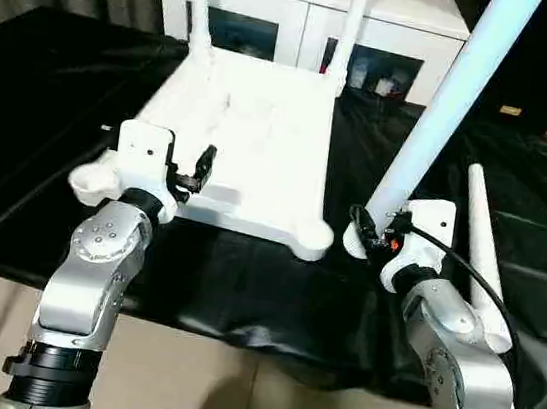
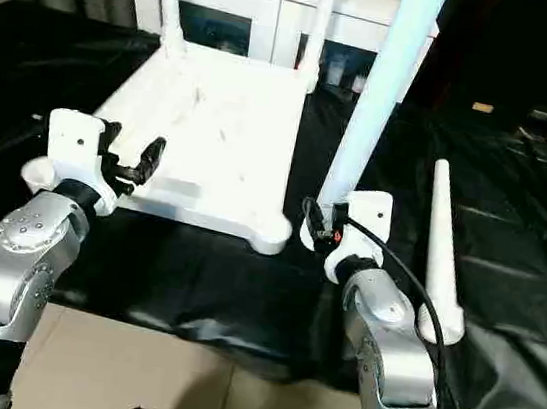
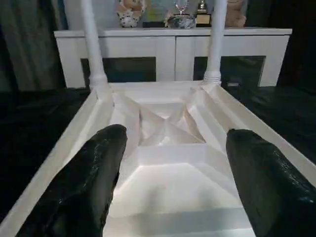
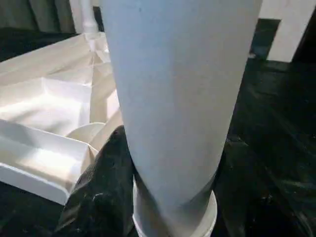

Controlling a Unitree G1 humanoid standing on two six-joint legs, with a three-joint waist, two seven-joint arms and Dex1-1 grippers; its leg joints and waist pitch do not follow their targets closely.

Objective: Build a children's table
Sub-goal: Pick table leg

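Observation:
The children's table top [image 1: 252, 141] lies upside down on a black sheet, ribbed underside up. Two white legs [image 1: 201, 3] [image 1: 352, 28] stand in its far corner sockets. My right gripper [image 1: 371, 232] is shut on a third leg [image 1: 448, 106], holding it upright and leaning slightly. The leg's wide lower end is just right of the empty near right socket [image 1: 314, 238]. In the right wrist view one black finger [image 4: 103, 187] presses against this leg [image 4: 177, 98]. My left gripper [image 1: 187, 168] hangs open over the top's near left part, close to the near left socket [image 1: 90, 180]. Nothing is between its fingers [image 3: 94, 173].
A fourth leg [image 1: 484, 252] lies loose on the black sheet [image 1: 242, 291] to the right of my right arm. A white cabinet with glass doors [image 1: 309, 8] stands right behind the table top. Beige floor shows at the sheet's near edge.

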